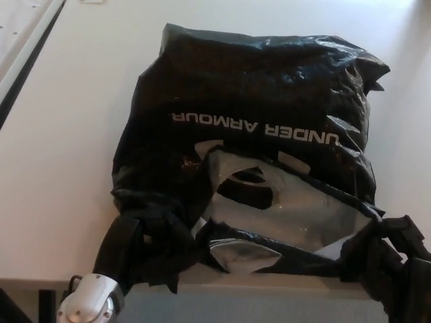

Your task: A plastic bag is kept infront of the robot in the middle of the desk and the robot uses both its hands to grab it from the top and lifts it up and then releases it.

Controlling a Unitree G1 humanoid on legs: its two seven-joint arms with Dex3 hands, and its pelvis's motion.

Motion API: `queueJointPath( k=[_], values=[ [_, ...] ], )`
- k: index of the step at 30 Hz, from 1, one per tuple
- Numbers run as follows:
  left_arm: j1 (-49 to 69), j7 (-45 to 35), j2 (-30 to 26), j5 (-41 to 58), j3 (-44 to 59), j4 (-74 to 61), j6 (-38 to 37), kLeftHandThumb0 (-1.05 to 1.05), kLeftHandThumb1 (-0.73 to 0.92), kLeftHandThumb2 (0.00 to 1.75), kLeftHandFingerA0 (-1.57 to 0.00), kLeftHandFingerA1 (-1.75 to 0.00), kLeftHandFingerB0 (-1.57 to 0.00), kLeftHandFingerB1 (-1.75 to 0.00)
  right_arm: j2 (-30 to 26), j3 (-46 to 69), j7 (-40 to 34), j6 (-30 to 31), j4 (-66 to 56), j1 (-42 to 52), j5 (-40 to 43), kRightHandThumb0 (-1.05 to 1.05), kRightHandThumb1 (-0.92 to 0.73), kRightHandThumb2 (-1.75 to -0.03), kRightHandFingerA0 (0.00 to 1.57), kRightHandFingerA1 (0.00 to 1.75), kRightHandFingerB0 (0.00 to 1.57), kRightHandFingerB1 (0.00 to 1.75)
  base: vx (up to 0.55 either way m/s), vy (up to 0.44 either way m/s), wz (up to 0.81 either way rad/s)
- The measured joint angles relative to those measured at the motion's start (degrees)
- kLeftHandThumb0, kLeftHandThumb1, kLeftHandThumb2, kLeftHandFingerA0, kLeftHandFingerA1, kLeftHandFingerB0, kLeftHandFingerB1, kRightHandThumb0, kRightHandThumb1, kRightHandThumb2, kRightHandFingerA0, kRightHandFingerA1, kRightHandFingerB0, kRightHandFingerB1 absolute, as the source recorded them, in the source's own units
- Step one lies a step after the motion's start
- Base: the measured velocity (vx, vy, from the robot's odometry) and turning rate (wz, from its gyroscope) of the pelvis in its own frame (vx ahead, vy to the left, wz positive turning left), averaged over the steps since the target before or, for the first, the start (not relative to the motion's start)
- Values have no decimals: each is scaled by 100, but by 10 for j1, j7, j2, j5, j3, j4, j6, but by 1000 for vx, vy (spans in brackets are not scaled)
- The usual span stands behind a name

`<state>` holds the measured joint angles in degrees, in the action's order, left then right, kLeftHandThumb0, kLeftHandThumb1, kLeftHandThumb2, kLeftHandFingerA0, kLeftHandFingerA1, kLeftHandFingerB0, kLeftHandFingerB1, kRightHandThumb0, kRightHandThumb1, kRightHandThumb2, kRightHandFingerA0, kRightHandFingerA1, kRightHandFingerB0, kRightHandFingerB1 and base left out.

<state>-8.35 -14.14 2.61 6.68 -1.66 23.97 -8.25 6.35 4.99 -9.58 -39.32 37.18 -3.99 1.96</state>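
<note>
Black plastic is bunching in both grips: you are watching the left hand (138, 245) and the right hand (390, 259) pinching the plastic bag (256, 134) by its near corners, fingers closing into the film, so its top edge is rising evenly off the desk (60, 148).

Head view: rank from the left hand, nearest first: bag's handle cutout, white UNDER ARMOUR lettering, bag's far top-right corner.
1. Handle cutout in the black plastic bag, just right of the left hand.
2. White UNDER ARMOUR lettering, mid-bag.
3. Far corner, top right.
</note>
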Motion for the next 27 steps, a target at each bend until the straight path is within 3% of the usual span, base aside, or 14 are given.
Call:
queueJointPath(
  k=[2, 3, 4, 5, 6, 8, 9, 11, 12, 14, 15, 21, 22, 27],
  values=[
    [7, -1, 1, 2, -5, -14, 11, -35, 54, 57, -157, -118, -152, -112, 4, -1, 0, 13, -4, -5, 1, -30, -71, -117, 115, 124, 83, 109, 0, 0, 0],
    [13, -1, 0, 3, -9, -28, 22, -42, 50, 68, -157, -117, -148, -118, 8, -2, 0, 23, -9, -8, 1, -29, -72, -118, 119, 126, 87, 111, 0, 0, 0],
    [18, -1, -2, 3, -12, -39, 30, -42, 50, 68, -157, -117, -148, -118, 12, -4, 0, 33, -19, -8, 3, -29, -72, -118, 119, 126, 87, 111, 0, 0, 0],
    [21, -1, -4, 3, -14, -48, 35, -45, 51, 69, -157, -117, -149, -116, 14, -6, 1, 41, -32, -8, 4, -28, -73, -119, 112, 123, 83, 109, 0, 0, 0],
    [22, -1, -5, 3, -15, -54, 38, -43, 52, 70, -154, -120, -143, -120, 16, -9, 3, 47, -46, -8, 5, -44, -92, -65, 76, 175, 43, 163, 0, 0, 0],
    [21, -2, -7, 3, -16, -70, 41, -46, 51, 69, -152, -120, -141, -120, 18, -17, 7, 58, -84, -10, 7, -49, -92, -66, 78, 175, 44, 163, 0, 0, 0],
    [20, -3, -8, 3, -16, -83, 42, -52, 47, 73, -149, -123, -139, -120, 19, -22, 10, 64, -108, -12, 9, -28, -74, -120, 109, 122, 76, 105, 0, 0, 0],
    [17, -4, -9, 4, -16, -109, 43, -64, 43, 69, -141, -121, -136, -120, 19, -30, 14, 79, -158, -20, 10, -26, -76, -121, 117, 125, 81, 108, 0, 0, 0],
    [15, -4, -10, 4, -15, -121, 44, -38, 26, 89, -142, -129, -142, -129, 18, -32, 14, 86, -177, -26, 10, -44, -91, -66, 87, 175, 48, 165, 0, 0, 0],
    [6, -4, -12, 4, -15, -148, 44, -39, 22, 86, -139, -128, -137, -126, 16, -37, 15, 101, -218, -46, 8, -47, -89, -66, 88, 175, 53, 164, 0, 0, 0],
    [-1, -4, -13, 4, -15, -167, 45, -38, 26, 88, -135, -126, -131, -124, 16, -39, 15, 112, -245, -62, 8, -29, -73, -119, 116, 125, 93, 114, 0, 0, 0],
    [-58, -1, -23, 3, -6, -271, 47, -35, 48, 100, -126, -126, -121, -124, -8, -41, 18, 172, -355, -178, 10, -29, -73, -120, 121, 127, 93, 114, 0, 0, 0],
    [-79, 0, -27, 4, -2, -299, 49, -47, 61, 61, -102, -171, -84, -164, -15, -40, 19, 188, -378, -210, 10, -46, -89, -66, 90, 175, 54, 165, 0, 0, 0],
    [-155, 9, -45, 4, 21, -397, 68, -38, 63, 59, -100, -174, -80, -165, -40, -35, 24, 235, -439, -303, 16, -47, -88, -66, 87, 175, 54, 162, 0, 0, 0]
  ],
)
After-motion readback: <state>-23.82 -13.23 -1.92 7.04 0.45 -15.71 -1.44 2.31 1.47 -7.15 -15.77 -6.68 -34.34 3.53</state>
